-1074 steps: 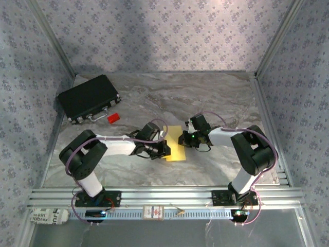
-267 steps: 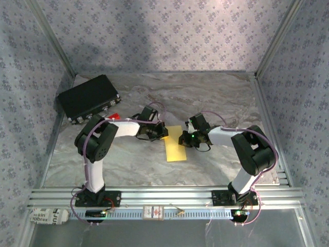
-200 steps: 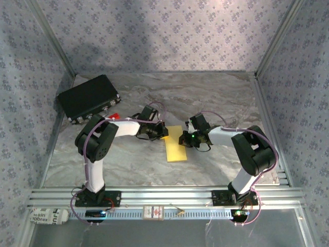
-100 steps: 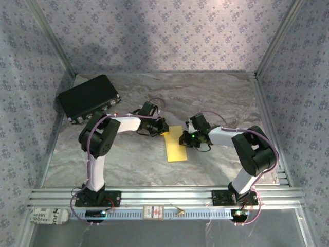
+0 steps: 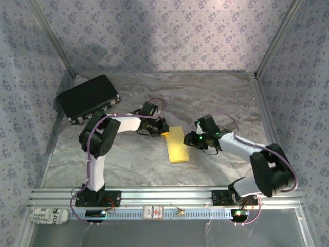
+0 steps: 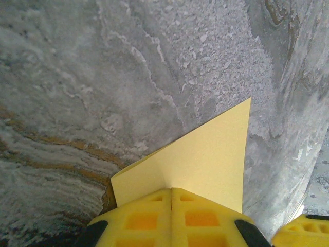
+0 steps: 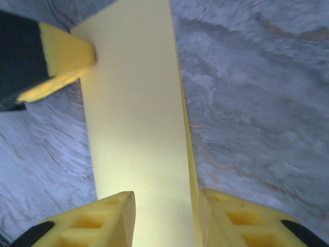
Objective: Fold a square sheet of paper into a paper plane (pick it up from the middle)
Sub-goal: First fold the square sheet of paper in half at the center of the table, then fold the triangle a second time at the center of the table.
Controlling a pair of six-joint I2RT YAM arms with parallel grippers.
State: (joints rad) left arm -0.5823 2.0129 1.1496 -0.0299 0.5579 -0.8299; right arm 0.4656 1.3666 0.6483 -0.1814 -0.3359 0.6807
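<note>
Two pincers attend the folded yellow paper (image 5: 177,144), which lies flat on the counter (image 5: 216,98) right of the black case (image 5: 88,98). The left pincer (image 5: 162,130) is closed, tips on the far corner, probably pinning it. The right pincer (image 5: 191,139) is parted, over the strip's right edge and gripping nothing.

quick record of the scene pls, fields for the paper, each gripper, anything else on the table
paper: yellow paper sheet, folded into a long narrow strip, lying on the grey marbled table
left gripper: left gripper shut on the strip's far corner
right gripper: right gripper open, one finger over the strip, the other by its right edge
other: black rectangular hard case at the table's far left, apart from the paper
stage: plain strip, not yet a pointed plane
</note>
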